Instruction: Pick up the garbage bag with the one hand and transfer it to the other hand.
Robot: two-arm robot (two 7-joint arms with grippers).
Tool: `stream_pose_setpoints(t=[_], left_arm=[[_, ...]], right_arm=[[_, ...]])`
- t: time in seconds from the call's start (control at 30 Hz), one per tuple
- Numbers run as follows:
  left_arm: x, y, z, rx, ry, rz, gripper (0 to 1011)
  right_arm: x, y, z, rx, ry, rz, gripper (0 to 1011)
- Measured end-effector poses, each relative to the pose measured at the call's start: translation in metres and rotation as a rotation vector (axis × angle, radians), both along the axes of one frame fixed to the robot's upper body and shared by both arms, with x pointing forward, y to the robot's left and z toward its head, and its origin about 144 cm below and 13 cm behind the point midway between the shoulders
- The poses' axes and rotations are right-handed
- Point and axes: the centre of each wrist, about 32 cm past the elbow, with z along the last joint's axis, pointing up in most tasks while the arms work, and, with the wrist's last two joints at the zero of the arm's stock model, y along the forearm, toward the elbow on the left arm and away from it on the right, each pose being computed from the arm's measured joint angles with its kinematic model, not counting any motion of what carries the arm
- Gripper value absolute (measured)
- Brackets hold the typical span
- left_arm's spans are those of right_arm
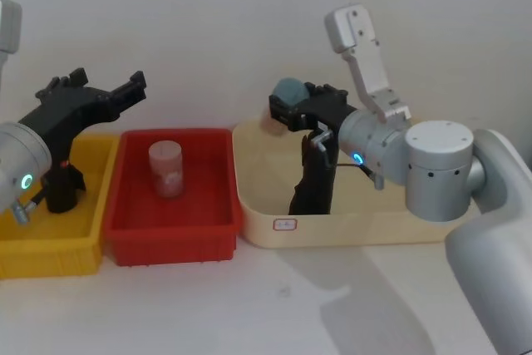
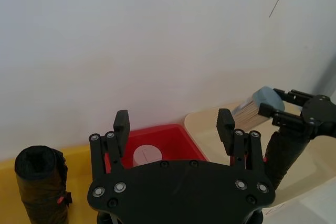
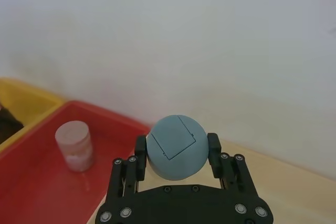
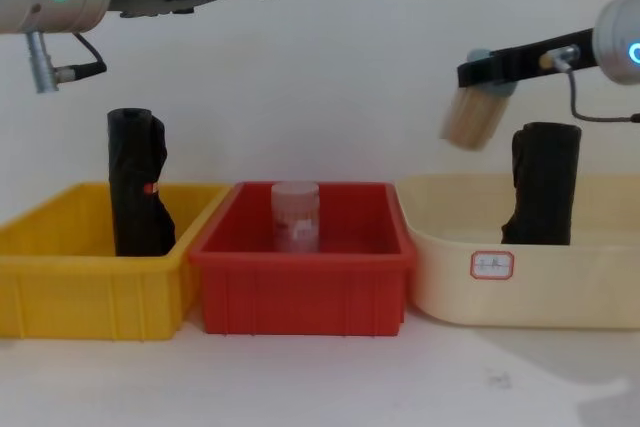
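The right gripper (image 1: pixel 293 110) clamps the blue-capped jar (image 3: pixel 175 148) only by its cap, so it may slip before reaching the cream bin below it.

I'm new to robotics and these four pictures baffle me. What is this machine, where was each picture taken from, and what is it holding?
It is a robot with two arms, each ending in a two-fingered hand. One picture looks down from its head, one across from its chest, two from its wrists. Three bins stand before it: the yellow bin holds an upright black roll, the red bin a clear jar, the cream bin another black roll. The right hand, above the cream bin, grips a clear jar of toothpicks with a blue-grey lid. The left hand, raised on the left, is open and empty.
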Motion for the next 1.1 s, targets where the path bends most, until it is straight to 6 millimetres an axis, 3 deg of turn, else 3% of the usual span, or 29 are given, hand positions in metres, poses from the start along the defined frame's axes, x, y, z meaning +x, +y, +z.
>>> stream_pose_setpoints(t=[0.13,0.33,0.5,0.77,1.1], left_arm=[[0.0,0.0,0.0,0.0,0.0,0.0,1001],[0.0,0.0,0.0,0.0,0.0,0.0,1002],[0.0,0.0,0.0,0.0,0.0,0.0,1001],[0.0,0.0,0.0,0.0,0.0,0.0,1001],[0.0,0.0,0.0,0.0,0.0,0.0,1002]], right_arm=[[0.001,-0.006,-0.001,0.012,-0.012,-0.011,696],[0.002,-0.011,-0.003,0.025,-0.028,-0.02,900],[0.002,-0.014,-0.004,0.031,-0.033,-0.024,1001],[-0.003,-0.015,-0.007,0.037,-0.035,-0.015,1000],[-0.036,-0.009,-0.017,0.062,-0.02,0.048,1000]])
